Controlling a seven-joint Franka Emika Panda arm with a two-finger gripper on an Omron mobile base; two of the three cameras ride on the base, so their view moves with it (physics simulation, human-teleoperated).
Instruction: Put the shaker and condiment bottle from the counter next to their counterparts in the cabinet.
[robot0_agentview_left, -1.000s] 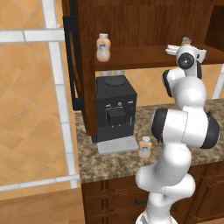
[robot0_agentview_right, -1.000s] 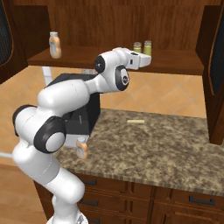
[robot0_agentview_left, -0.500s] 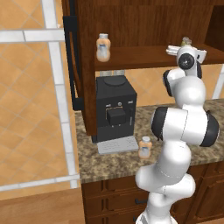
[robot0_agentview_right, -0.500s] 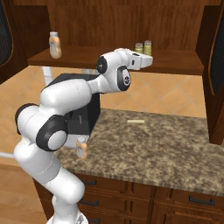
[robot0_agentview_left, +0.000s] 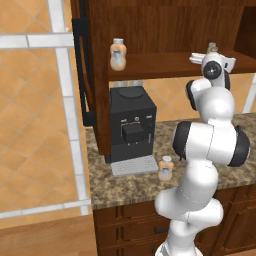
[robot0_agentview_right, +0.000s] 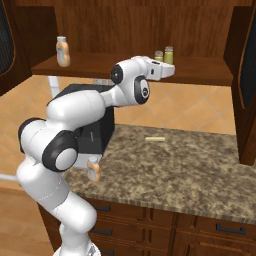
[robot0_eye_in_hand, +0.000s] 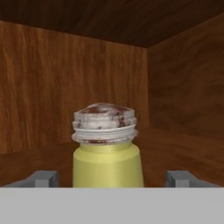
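On the cabinet shelf a yellow-green shaker with a grey cap stands upright between my gripper's fingertips, with a clear gap on each side, so the gripper is open and grips nothing. From the right base, two shakers stand side by side just beyond the gripper. Near the shelf's left end is one peach-orange condiment bottle. A second one stands on the granite counter, near the arm's base.
A black coffee machine sits on the counter under the shelf's left part. A small pale stick lies mid-counter. The cabinet's open door with a black handle hangs at the left, and a side wall closes the right.
The jaws have opened and let go of the shaker, which now stands on the shelf on its own. The arm has barely moved.
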